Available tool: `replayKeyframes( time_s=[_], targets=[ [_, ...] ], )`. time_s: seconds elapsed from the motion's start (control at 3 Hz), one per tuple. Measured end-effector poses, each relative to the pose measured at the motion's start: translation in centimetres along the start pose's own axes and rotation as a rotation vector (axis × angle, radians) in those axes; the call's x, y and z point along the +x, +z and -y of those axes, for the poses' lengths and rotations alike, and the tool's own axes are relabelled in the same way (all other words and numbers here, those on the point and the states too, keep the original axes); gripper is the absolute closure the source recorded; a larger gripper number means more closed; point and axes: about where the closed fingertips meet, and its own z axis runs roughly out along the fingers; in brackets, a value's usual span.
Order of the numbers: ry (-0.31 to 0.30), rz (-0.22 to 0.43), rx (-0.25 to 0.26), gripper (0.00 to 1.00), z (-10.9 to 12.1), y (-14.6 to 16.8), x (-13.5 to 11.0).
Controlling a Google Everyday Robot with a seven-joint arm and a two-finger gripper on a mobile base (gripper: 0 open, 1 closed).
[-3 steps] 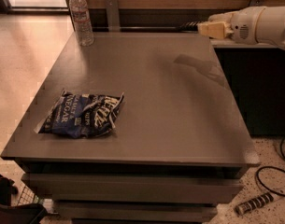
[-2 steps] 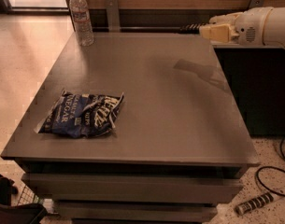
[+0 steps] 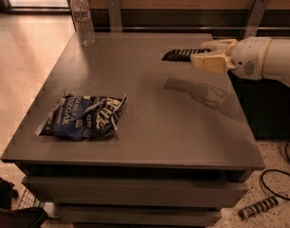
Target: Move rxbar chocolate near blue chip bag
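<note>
The rxbar chocolate [image 3: 179, 55], a small flat black bar with white lettering, sticks out to the left from my gripper [image 3: 202, 55]. The gripper is shut on it and holds it above the table's right rear part. The white arm reaches in from the right edge. The blue chip bag [image 3: 82, 117], crumpled dark blue with white lettering, lies flat on the grey table [image 3: 149, 141] at the front left, well apart from the bar.
A clear plastic water bottle [image 3: 82, 18] stands at the table's back left corner. A striped black-and-white cylinder [image 3: 258, 207] and a black cable [image 3: 277, 175] lie on the floor at the lower right. A dark object [image 3: 11, 208] sits at the lower left.
The arm has moved left and forward from beyond the table's right rear corner to above the table top. The black bar now shows in the gripper.
</note>
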Motion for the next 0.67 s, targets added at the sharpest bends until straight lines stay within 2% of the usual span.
replayKeyframes(
  time_s=[0.33, 0.67],
  targets=[
    [-0.074, -0.029, -0.096, 1.00, -7.0, 0.0, 1.8],
    [-0.159, -0.056, -0.166, 1.00, -12.5, -0.5, 2.9]
  ],
)
